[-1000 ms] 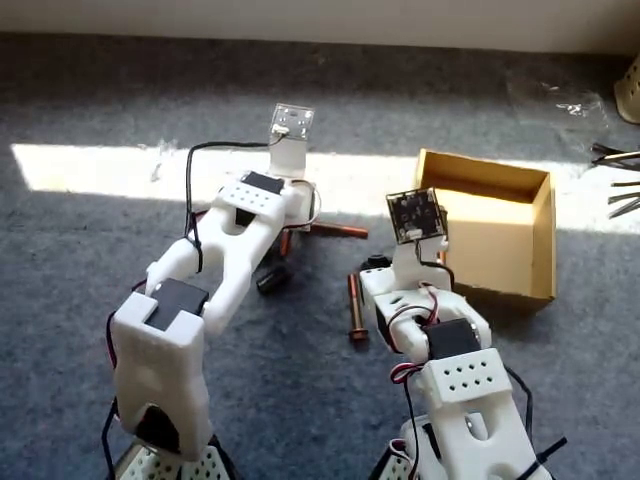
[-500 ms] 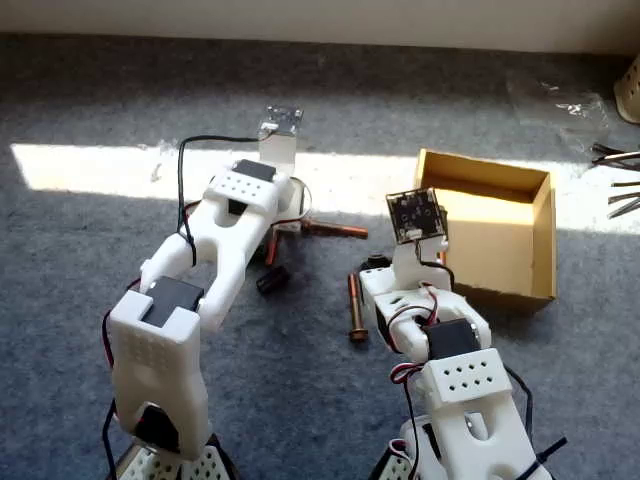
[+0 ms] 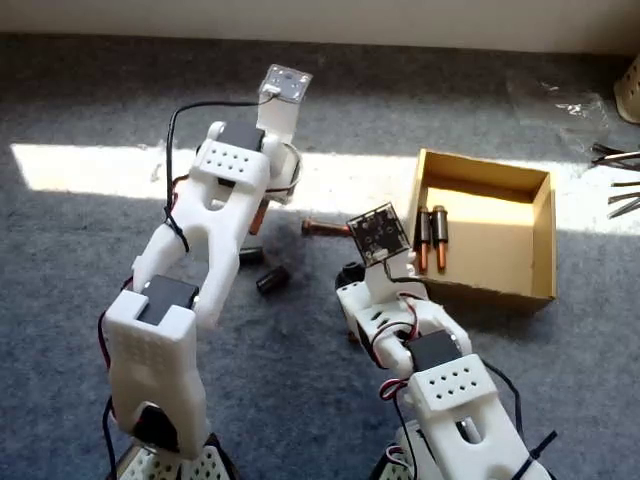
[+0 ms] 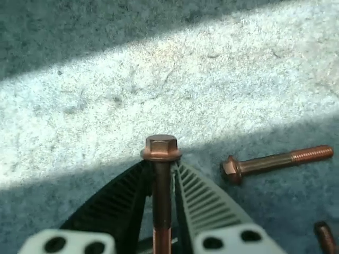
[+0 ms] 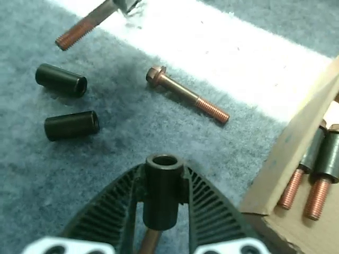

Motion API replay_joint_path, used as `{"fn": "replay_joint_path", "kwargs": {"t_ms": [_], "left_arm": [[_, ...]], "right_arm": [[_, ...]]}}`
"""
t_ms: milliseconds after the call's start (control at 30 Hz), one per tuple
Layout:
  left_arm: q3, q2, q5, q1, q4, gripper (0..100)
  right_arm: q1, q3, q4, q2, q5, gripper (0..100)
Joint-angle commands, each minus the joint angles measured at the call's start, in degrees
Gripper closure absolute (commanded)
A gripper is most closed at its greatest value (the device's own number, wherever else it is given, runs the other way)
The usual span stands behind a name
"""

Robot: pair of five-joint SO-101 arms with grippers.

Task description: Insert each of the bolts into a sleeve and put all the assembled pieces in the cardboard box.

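Note:
My left gripper is shut on a copper bolt, held head-out above the sunlit carpet; in the high view it hangs under the left wrist. My right gripper is shut on a black sleeve, low over the carpet near the box. A copper tip shows beneath that sleeve. One loose bolt lies between the arms. Two loose sleeves lie beside it. The cardboard box holds two assembled pieces.
Grey carpet with a bright strip of sunlight runs across the middle. Metal tools lie at the right edge beyond the box, and crumpled clear plastic sits at the back right. The right gripper is close to the box's near corner.
The left arm lifted with its bolt and swung back and leftward. The right arm turned left, uncovering the two pieces in the box and covering the bolt that lay beside it.

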Motion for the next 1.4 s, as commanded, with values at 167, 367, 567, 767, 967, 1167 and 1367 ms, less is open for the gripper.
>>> {"fn": "replay_joint_path", "kwargs": {"t_ms": [167, 367, 567, 767, 967, 1167, 1367], "left_arm": [[-11.6, -1.7, -9.7, -0.8, 10.2, 99], [-22.9, -1.7, -9.1, -0.7, 20.1, 99], [-31.4, -1.8, -9.0, -0.7, 26.5, 99], [-39.2, -1.8, -9.0, -0.3, 32.6, 99], [-40.7, -4.1, -6.1, -0.3, 33.6, 99], [-40.6, -9.9, -6.0, -0.3, 33.6, 99], [-35.0, -16.3, -6.0, -0.2, 33.4, 99]], "right_arm": [[-0.9, -0.6, -6.2, -0.6, 0.8, 99.4], [-4.4, 4.2, -12.3, -0.7, 1.2, 99.4], [-4.6, 4.6, -14.3, -0.7, 0.9, 99.4], [-4.6, 5.8, -18.0, -0.7, 0.7, 99.4], [-6.4, 11.9, -29.6, -0.9, 0.7, 99.4], [-7.7, 12.2, -29.7, -1.1, 0.7, 99.4], [-7.8, 12.1, -29.6, -1.1, -7.3, 99.4]]}}
